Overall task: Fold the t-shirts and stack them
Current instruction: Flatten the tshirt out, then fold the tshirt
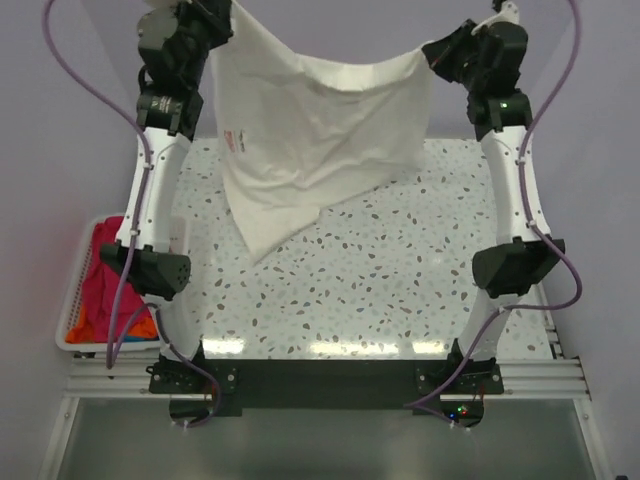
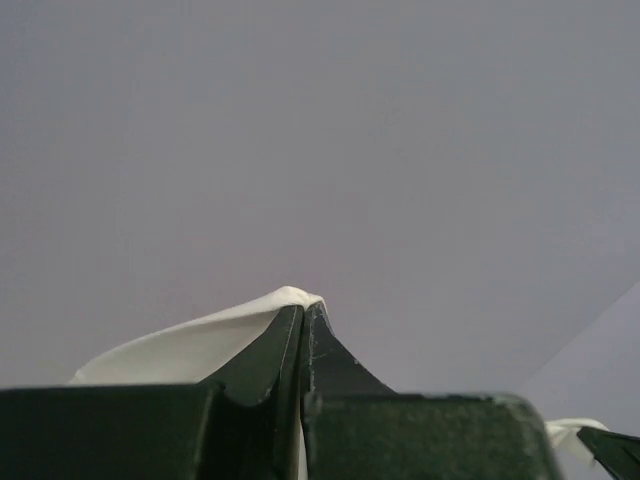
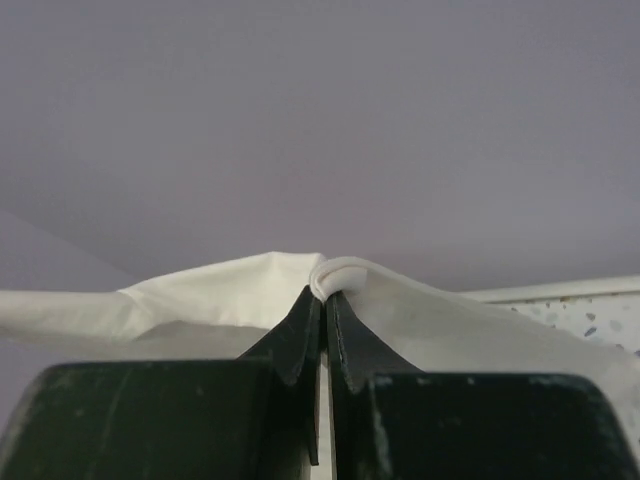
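While left pincer (image 2: 303, 315) and right pincer (image 3: 325, 298) clamp it, the white t-shirt (image 1: 320, 130) hangs between.

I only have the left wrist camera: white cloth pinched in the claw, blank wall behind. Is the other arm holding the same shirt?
Observer: Yes, the right claw is shut on another edge of the white cloth t-shirt, spread from there to the left claw.
Operator: Is it off the table?
Observer: Its lower corner seems to reach the speckled white tabletop.
Operator: Other shirts?
Observer: Magenta cloth and orange cloth lie in the white slatted plastic basket at the table's left edge.
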